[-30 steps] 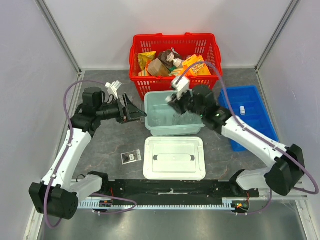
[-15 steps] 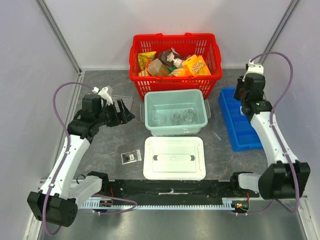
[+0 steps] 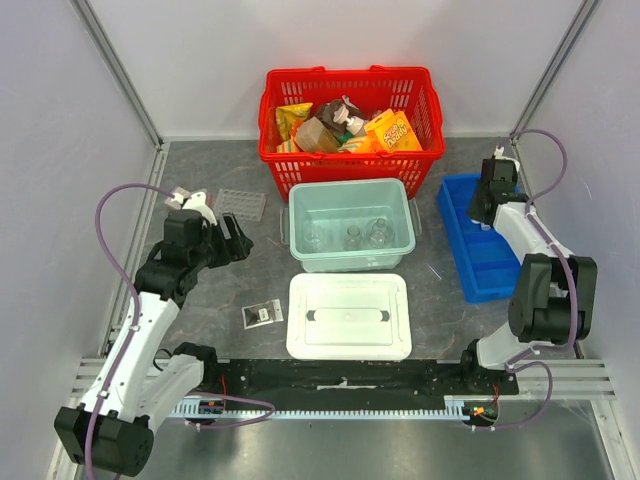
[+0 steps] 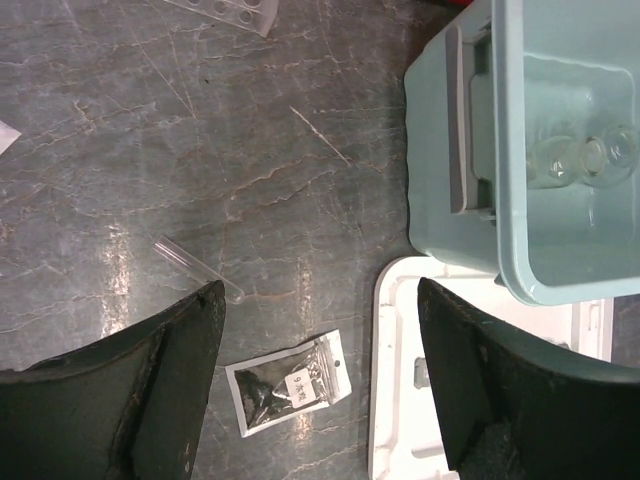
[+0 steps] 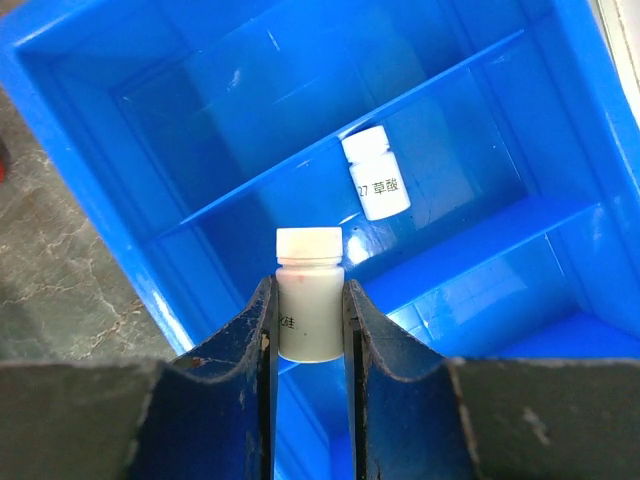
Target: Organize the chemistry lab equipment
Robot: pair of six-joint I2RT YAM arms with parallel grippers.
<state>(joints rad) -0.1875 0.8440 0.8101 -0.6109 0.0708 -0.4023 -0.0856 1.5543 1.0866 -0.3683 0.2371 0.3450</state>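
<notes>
Three small clear glass flasks (image 3: 352,237) stand in the pale green plastic tub (image 3: 350,186) at the middle of the top view. The white rectangular lid (image 3: 349,316) lies on the grey tabletop (image 3: 230,285) just below it.

At the right edge, the right pincer (image 5: 308,290) is clamped on a small white screw-cap vial (image 5: 309,310), held upright above the blue plastic divided tray (image 5: 90,130). Its wrist view shows a second white vial with a printed label (image 5: 376,175) lying on its side in the compartment beyond, toward the upper right.

On the left, the left pincer (image 4: 320,288) hangs wide apart and holds nothing. Low in its wrist view, between its two dark fingers (image 4: 150,390), a small flat clear packet with a dark insert (image 4: 290,383) lies on the tabletop, touching neither. A thin clear tube (image 4: 195,268) lies to the upper left of the packet.

The clear plastic multi-well plate (image 3: 241,203) sits in the upper left of the top view, left of the tub. The red mesh-sided basket (image 3: 347,150) of colourful snack packs (image 3: 392,130) stands at the top centre.
</notes>
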